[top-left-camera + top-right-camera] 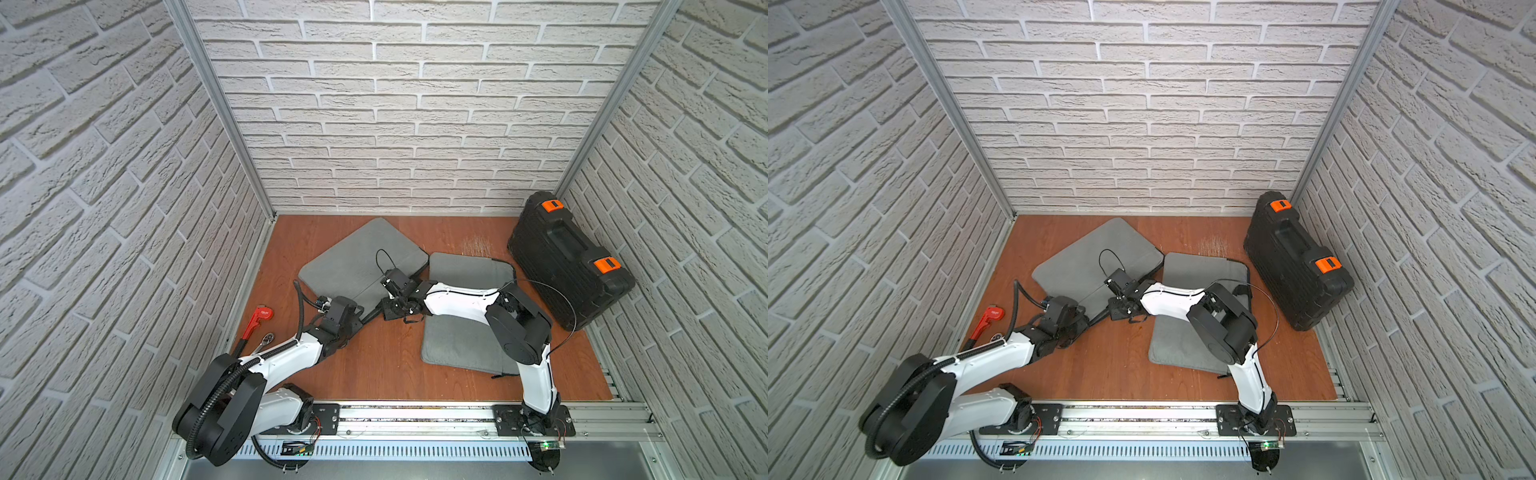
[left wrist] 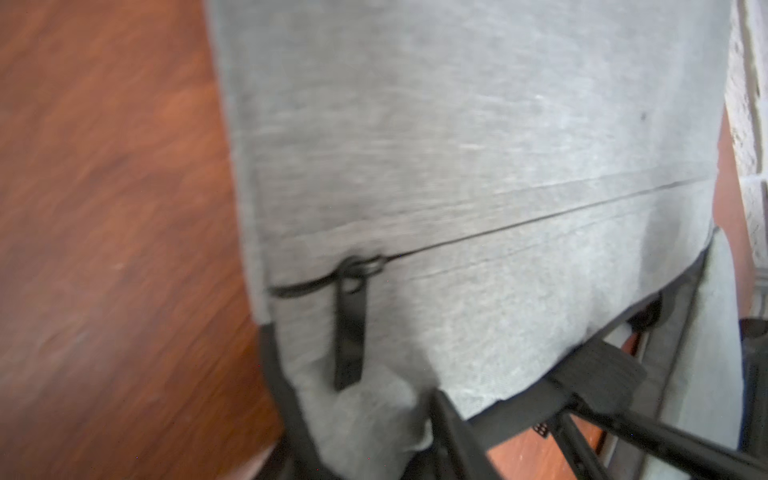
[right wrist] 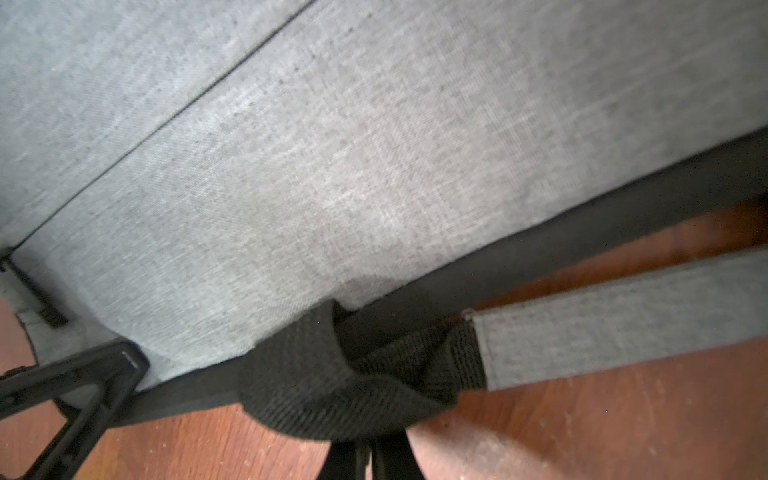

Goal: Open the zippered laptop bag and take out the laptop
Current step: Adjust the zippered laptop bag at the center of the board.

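Observation:
The grey laptop bag (image 1: 357, 262) lies tilted at the back left of the wooden table and is zipped shut, so the laptop is hidden. Both grippers are at its near edge. My left gripper (image 2: 365, 436) is closing on the bag's near corner, with grey fabric bunched between its fingers; a black zipper pull (image 2: 351, 328) lies just beyond on the front pocket. My right gripper (image 3: 365, 455) is shut on the black webbing of the bag's handle (image 3: 353, 374), whose grey strap (image 3: 623, 320) runs off sideways. In both top views the grippers (image 1: 368, 316) (image 1: 1121, 309) almost meet.
A second grey bag (image 1: 461, 336) lies under my right arm. A black tool case (image 1: 569, 262) with orange latches stands at the back right. A red pipe wrench (image 1: 257, 320) and a ratchet (image 1: 266, 338) lie by the left wall. Brick walls enclose three sides.

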`<action>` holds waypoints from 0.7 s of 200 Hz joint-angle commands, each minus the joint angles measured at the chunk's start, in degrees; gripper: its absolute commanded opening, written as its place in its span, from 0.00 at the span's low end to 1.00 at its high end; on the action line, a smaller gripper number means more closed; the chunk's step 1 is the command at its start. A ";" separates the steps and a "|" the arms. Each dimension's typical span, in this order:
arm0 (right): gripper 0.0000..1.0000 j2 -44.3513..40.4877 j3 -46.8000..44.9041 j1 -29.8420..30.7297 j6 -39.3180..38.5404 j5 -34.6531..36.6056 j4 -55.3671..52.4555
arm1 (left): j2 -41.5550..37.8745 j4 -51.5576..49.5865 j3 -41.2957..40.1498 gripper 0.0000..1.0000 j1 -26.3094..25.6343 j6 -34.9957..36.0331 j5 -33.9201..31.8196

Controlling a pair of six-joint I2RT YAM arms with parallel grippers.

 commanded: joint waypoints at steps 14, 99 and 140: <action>0.06 -2.51 -0.38 1.89 -0.40 -1.72 -2.36 | -2.40 -0.53 -0.43 0.22 1.98 1.42 -1.77; 0.06 -2.72 1.93 0.77 -2.61 3.87 -7.58 | -10.33 -7.09 -1.56 0.00 8.90 5.29 -1.95; 0.06 -2.37 2.77 -0.28 -3.36 5.68 -8.71 | -11.96 -8.26 -2.06 0.00 10.44 6.14 -1.59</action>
